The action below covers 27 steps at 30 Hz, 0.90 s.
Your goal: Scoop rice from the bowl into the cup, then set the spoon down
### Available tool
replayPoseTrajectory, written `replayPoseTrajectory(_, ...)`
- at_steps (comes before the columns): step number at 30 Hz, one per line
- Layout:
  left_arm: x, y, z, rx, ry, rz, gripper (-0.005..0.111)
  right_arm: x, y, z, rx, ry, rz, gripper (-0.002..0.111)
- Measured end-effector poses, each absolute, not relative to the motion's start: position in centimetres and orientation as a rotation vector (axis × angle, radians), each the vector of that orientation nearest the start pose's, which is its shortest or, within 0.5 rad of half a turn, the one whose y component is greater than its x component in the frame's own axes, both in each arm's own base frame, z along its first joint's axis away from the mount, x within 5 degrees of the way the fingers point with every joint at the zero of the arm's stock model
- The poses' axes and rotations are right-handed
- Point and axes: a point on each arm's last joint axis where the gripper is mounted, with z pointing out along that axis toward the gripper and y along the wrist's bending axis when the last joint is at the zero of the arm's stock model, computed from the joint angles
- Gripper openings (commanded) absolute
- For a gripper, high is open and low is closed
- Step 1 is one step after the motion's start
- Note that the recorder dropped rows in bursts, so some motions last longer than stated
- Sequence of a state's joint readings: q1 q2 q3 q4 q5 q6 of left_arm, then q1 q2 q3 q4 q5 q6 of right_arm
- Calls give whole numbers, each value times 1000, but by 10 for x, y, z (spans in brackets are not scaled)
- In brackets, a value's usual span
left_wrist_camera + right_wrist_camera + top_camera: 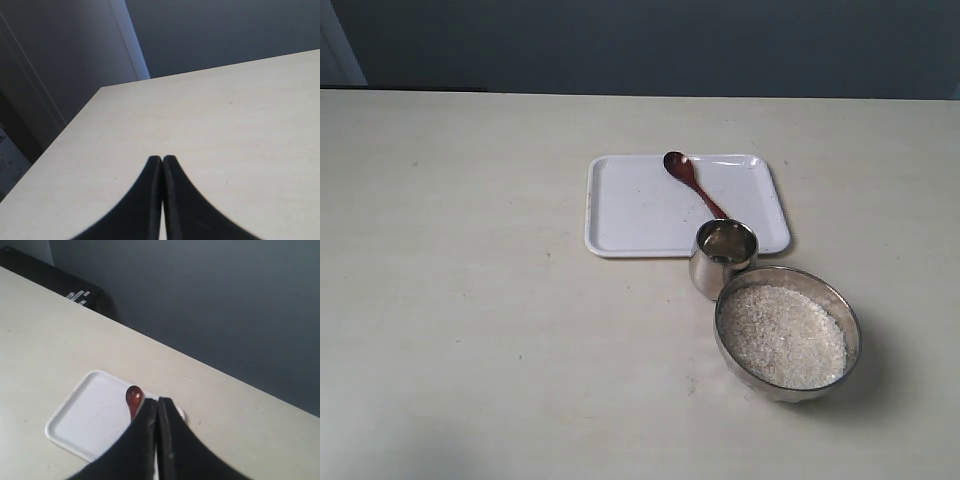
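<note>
The reddish-brown wooden spoon (691, 180) lies on a white tray (630, 205), its oval end toward the far edge and its handle running toward the cup. The small steel cup (722, 257) stands just in front of the tray, touching the wide steel bowl (838, 300), which is filled with white rice (783, 335). Neither gripper shows in the exterior view. My right gripper (158, 401) is shut and empty, above the table, with the spoon (134, 397) and tray (85, 415) beyond its tips. My left gripper (162, 159) is shut over bare table.
The pale table (470, 300) stretches wide to the left of the tray. A dark wall rises beyond the table's far edge. A black box (55, 280) with labels sits off the table's far side in the right wrist view.
</note>
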<state>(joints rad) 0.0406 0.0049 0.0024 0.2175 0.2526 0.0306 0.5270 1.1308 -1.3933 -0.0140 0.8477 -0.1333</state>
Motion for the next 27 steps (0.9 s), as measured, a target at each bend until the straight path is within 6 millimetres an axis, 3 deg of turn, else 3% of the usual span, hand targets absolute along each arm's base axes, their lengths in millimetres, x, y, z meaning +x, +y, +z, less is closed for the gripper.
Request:
replayPoseTrajectory(6, 55, 7, 190, 135, 1739, 254, 1, 138, 81, 430, -617, 1949, 284, -1)
replayPoseTrajectory(9, 55, 7, 190, 135, 1739, 254, 1, 121, 71, 407, -618, 1981, 286, -1)
replayPoseTrajectory(13, 55, 7, 190, 135, 1739, 254, 1, 106, 63, 390, -621, 2010, 296, -1)
replayPoseTrajectory(27, 55, 7, 190, 135, 1739, 254, 1, 98, 59, 384, -628, 2040, 300, -1)
